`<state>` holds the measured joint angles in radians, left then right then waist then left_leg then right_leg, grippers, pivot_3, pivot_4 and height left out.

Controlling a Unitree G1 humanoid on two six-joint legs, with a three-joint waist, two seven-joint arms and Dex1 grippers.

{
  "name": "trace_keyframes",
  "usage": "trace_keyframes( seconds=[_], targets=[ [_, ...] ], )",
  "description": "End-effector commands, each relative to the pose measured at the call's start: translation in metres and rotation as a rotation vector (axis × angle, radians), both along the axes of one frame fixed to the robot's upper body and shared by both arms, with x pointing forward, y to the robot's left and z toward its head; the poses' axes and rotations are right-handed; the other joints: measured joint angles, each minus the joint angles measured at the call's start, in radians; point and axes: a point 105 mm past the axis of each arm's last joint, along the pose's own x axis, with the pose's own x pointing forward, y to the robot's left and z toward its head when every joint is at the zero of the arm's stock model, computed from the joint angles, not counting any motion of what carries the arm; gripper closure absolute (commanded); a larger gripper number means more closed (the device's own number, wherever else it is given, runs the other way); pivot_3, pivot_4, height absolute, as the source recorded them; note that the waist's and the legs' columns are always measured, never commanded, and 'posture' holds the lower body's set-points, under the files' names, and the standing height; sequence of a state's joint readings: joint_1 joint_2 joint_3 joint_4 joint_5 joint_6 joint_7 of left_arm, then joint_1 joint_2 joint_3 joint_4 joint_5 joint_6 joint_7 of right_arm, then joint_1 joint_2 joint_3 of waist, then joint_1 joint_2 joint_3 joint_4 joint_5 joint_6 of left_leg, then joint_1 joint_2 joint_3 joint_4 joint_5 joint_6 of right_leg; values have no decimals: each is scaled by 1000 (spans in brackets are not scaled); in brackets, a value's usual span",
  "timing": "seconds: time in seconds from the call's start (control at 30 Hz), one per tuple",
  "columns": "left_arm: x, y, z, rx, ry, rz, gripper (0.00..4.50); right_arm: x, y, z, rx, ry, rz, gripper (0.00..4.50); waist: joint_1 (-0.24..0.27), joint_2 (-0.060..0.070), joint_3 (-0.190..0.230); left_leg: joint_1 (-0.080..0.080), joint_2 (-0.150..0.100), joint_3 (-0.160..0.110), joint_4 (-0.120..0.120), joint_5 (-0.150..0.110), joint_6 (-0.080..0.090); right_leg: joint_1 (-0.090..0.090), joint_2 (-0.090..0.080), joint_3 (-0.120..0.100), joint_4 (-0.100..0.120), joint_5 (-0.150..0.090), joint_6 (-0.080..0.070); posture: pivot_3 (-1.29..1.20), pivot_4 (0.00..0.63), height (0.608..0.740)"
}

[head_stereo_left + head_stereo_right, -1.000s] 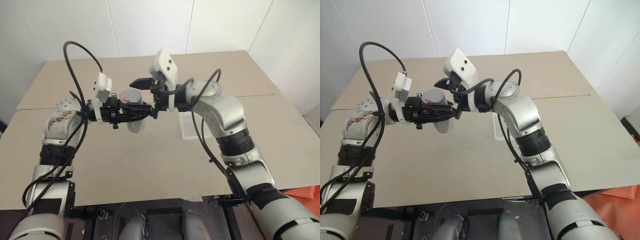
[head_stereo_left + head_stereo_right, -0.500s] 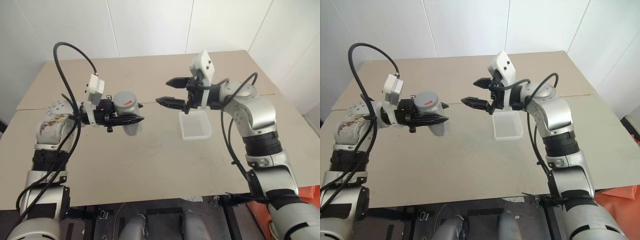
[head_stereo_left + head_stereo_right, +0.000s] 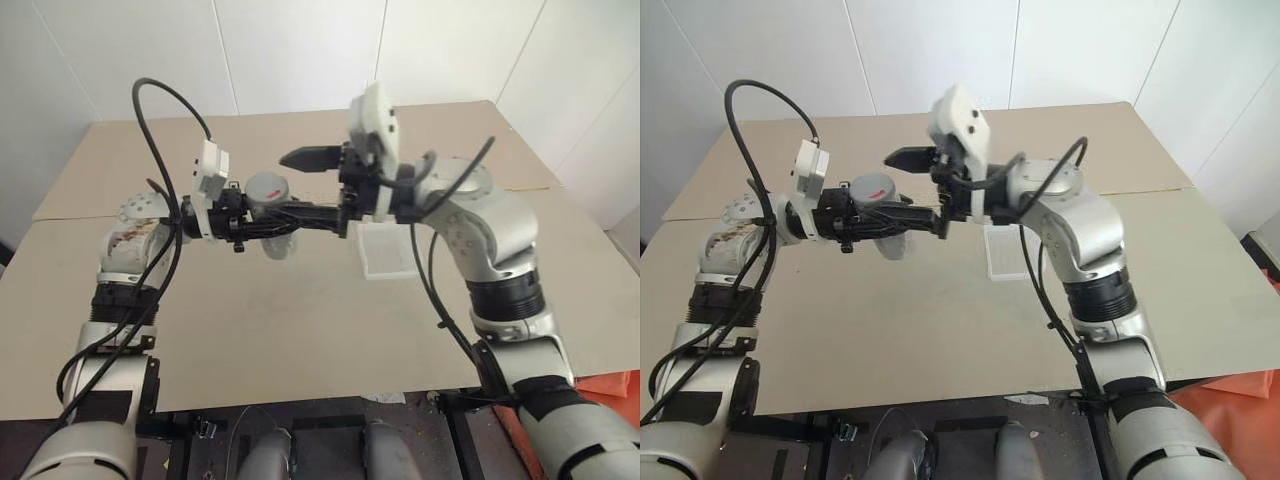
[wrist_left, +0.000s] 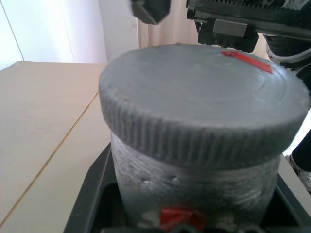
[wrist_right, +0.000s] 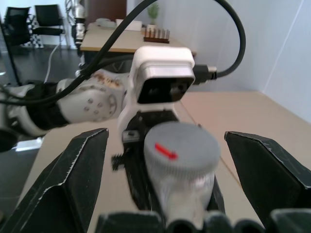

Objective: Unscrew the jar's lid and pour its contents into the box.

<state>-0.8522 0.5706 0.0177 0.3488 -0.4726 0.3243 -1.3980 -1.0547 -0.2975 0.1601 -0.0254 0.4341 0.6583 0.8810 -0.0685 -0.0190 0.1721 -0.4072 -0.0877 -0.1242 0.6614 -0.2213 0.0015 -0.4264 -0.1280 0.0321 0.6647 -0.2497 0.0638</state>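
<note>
The left pincer point(image 3: 275, 222) clamps the jar point(image 3: 272, 235) upright above the counter point(image 3: 300, 320), steadying it so the right pincer point(image 3: 315, 185), fingers apart, can straddle the lid point(image 3: 268, 186).

Both arms were built of rounded silver-grey shells with black bands at the joints; the right arm's point(image 3: 490, 225) upper shell was smooth and glossy, while the left arm's point(image 3: 130, 235) shell carried brownish scuffed patches and a cluster of small round holes; a white, boxy camera housing point(image 3: 958, 118) sat on each wrist; thick black cables point(image 3: 160, 100) looped from the housings down along the forearms; the fingers point(image 5: 73, 179) were black, wedge-shaped and matte.
</note>
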Motion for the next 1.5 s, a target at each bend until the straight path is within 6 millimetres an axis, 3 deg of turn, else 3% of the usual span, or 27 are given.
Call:
trace_keyframes(
  seconds=[0.03,0.37,0.8,1.13,1.33,1.5],
  targets=[
    [-3,-1,11,1,-52,-19,2542,0,7,11,9,-45,-11,35,0,0,0,0,0,0,0,0,0,0,0,0,0,0,0,0,150,740],
    [-7,4,11,22,-48,-23,2542,19,23,4,-22,-34,-70,35,-2,0,0,0,0,0,0,0,0,-1,0,0,1,0,0,0,150,740],
    [-11,15,11,34,-46,1,2542,34,-21,0,-25,-4,-150,35,-1,0,0,0,0,0,0,0,0,-1,0,0,0,0,0,0,150,740],
    [-12,14,12,37,-50,-9,2542,40,-42,1,-16,-10,-208,35,-1,0,0,0,0,0,0,0,0,0,0,0,0,0,0,0,150,740],
    [-11,13,11,38,-48,-11,2542,30,-50,-1,-27,-25,-181,35,0,0,0,-1,0,1,0,0,0,-1,0,1,0,0,0,0,150,740],
    [-6,11,9,33,-39,1,2542,2,-44,10,-4,-37,-44,35,-1,0,0,0,0,1,0,0,0,-1,0,1,0,0,0,0,150,740]
  ],
)
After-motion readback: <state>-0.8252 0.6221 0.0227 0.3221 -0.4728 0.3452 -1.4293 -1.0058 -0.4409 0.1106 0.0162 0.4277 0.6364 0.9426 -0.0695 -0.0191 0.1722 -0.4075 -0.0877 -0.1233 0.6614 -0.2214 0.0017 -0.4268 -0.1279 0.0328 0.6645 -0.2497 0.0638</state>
